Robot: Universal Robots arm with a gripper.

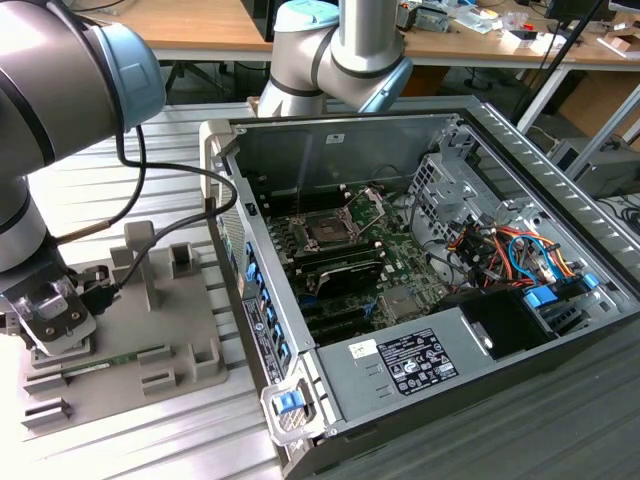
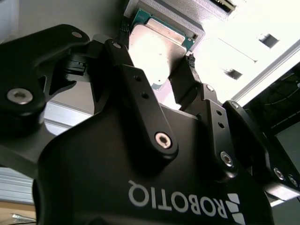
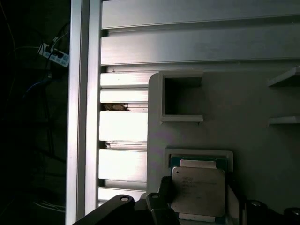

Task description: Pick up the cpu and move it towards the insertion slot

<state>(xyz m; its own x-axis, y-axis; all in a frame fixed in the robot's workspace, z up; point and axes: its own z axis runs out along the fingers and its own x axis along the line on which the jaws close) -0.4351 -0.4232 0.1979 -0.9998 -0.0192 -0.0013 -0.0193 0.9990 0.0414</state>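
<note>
Robot arm joints, grey with pale blue caps, fill the exterior view's left, and their bulk cuts off much of the scene behind. Below them the gripper [image 1: 50, 330] hangs low over a grey moulded tray [image 1: 150, 330] that lies on a ribbed aluminium table [image 1: 130, 430]. From this angle the arm's own body hides the fingertips and whatever sits under them.

In the second wrist view the black fingers [image 2: 119, 61] are spread, one on each side of the cpu [image 2: 157, 47]. Its silvery top and thin green rim show between them, though glare washes out the surface. In the first wrist view the cpu lies flat in a raised square pocket [image 3: 199, 153] of the tray. One finger is close against its edge. The other stands slightly off, with a strip of pocket wall showing between. Whether either finger presses the chip is unclear. The picture's edge cuts off the nearest part of the chip.

Further toward the exterior view's right, close beside the tray, stands an open computer case [image 1: 340, 115]. The insertion slot [image 1: 325, 230] lies deep inside it, a dark square in a silver frame on the green board. Its retention plate [image 1: 372, 205] is tilted up behind it. The space directly above the slot is open. The case's tall walls ring it, and orange and blue cables [image 1: 520, 250] crowd the far right.
</note>
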